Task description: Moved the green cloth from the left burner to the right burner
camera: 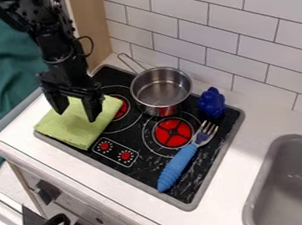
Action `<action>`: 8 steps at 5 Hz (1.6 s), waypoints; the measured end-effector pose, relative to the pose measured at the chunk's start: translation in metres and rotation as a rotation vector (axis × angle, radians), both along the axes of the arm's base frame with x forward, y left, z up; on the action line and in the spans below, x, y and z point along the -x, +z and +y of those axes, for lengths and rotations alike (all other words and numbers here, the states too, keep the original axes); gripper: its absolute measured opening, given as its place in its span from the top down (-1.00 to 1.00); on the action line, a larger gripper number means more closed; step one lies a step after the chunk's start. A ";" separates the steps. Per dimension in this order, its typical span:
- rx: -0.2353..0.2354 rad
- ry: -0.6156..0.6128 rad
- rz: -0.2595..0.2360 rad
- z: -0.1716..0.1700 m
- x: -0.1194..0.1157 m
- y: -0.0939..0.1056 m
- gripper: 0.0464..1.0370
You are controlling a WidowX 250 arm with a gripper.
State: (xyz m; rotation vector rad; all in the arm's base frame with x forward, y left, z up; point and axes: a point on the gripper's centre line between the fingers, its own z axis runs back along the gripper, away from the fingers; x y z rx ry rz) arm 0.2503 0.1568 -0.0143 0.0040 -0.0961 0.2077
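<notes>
The black gripper [77, 114] hangs over the green cloth [80, 128] at the upper left of the stove, its two fingers spread apart with the cloth beneath them. Folded into a flat square, the cloth lies over the stove's left edge and partly covers the left burner [120, 107]. Whether the fingertips touch it I cannot tell. The right burner [173, 132], red in the middle, lies to the right of the cloth and control knobs.
A metal pot [161, 89] stands at the back of the stove, beside a dark blue toy [212, 102]. A blue-handled fork [185, 156] lies along the right burner's right side. The grey sink [288, 186] is at lower right.
</notes>
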 end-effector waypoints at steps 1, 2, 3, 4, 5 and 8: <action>-0.018 0.009 -0.019 0.007 -0.011 -0.002 -0.93; -0.024 0.020 -0.021 0.010 -0.017 -0.006 -0.93; -0.032 0.011 -0.026 0.010 -0.027 -0.019 -0.93; -0.034 -0.021 -0.002 0.009 -0.038 -0.026 -0.93; -0.024 -0.024 0.001 0.007 -0.041 -0.030 -0.93; -0.002 -0.053 -0.011 -0.015 -0.054 -0.036 -0.93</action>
